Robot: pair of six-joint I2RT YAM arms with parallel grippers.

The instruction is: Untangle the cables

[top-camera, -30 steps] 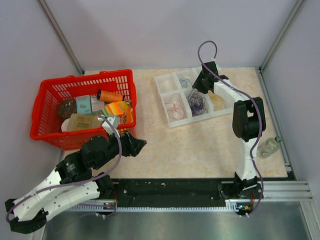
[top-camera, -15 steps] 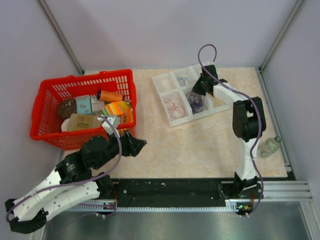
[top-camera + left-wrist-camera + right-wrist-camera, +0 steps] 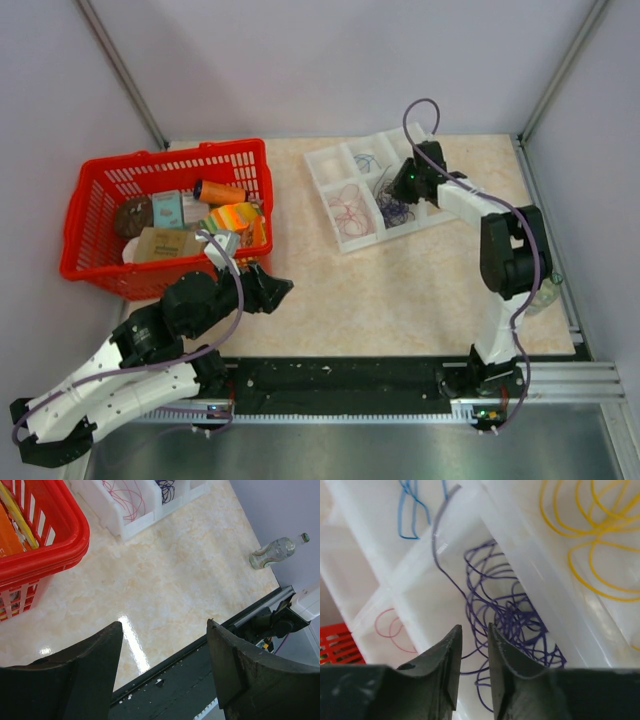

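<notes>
The cables lie sorted in a white divided tray [image 3: 343, 243]: a purple tangle [image 3: 396, 211] [image 3: 520, 610], pink-red loops [image 3: 348, 208] [image 3: 390, 627], a blue strand [image 3: 368, 163] [image 3: 410, 510] and yellow loops [image 3: 590, 540]. My right gripper [image 3: 406, 186] [image 3: 475, 626] hangs low over the purple compartment. Its jaws stand a narrow gap apart, with purple strands crossing behind that gap. One purple strand arches over the divider wall. My left gripper [image 3: 281, 287] [image 3: 164, 624] is wide open with nothing between its fingers, hovering near the table's front edge, far from the tray.
A red basket [image 3: 100, 270] [image 3: 75, 530] full of packets and a cup stands at the left. A small plastic bottle [image 3: 541, 293] [image 3: 277, 550] lies at the right edge. A black rail runs along the front.
My right gripper has narrowed its jaws and drawn back toward the right over the tray; the tray has shifted slightly. The left arm has not moved.
</notes>
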